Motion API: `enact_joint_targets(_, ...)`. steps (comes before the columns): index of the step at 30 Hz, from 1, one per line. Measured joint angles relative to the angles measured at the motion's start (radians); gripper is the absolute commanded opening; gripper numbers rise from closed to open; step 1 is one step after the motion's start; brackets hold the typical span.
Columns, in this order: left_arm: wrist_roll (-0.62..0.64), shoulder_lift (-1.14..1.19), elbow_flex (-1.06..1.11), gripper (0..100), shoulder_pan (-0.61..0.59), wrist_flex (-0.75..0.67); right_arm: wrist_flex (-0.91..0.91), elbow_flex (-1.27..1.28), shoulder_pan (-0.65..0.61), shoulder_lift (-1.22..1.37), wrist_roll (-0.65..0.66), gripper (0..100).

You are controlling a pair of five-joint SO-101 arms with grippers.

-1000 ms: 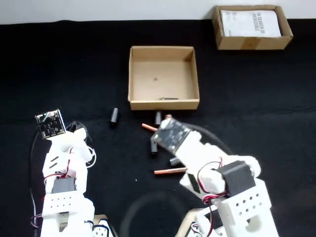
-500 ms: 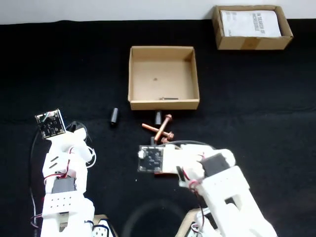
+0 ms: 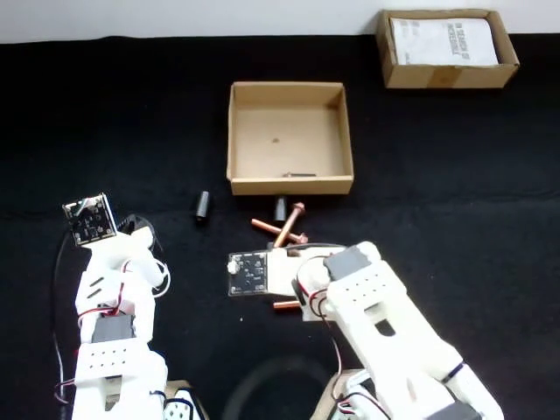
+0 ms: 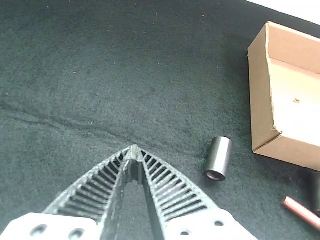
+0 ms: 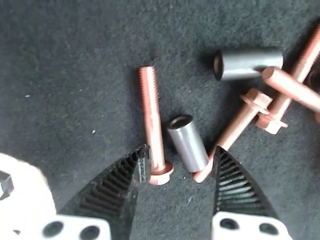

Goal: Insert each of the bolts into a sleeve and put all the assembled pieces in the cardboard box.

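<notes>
The left hand (image 4: 132,150) is clenched on nothing, over the table (image 3: 455,227) at the near left. From above, two sleeves lie free: one (image 3: 202,206) left of the box (image 3: 234,131), and one (image 3: 280,208) just near its front wall. The box sits at far centre; a dark thing (image 3: 297,175) against its near wall is too small to identify. The right hand (image 5: 180,162) is released, its fingers spread around one bolt (image 5: 151,125) and one sleeve (image 5: 187,142) lying side by side. Beyond them lie another sleeve (image 5: 247,63), perhaps one of the two already counted, and three more bolts (image 5: 235,132), crossed and partly cut off. That makes four bolts. From above, the right arm hides part of this cluster. A second box (image 3: 446,77) holding paper sits far right.
</notes>
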Motion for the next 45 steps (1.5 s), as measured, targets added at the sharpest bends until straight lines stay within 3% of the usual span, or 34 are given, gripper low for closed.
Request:
enact_joint_targets(26, 0.0, 0.0, 0.0, 1, 0.0, 0.0, -0.147, -0.018, 0.0, 0.252, 0.0, 18.6)
enact_joint_targets(34, 0.0, 0.0, 0.0, 1, 0.0, 0.0, -0.149, -0.018, 0.002, 0.269, 0.0, 0.4)
enact_joint_targets(45, 0.0, 0.0, 0.0, 1, 0.0, 0.0, -0.13, -0.072, 0.015, 0.319, 0.0, 0.9)
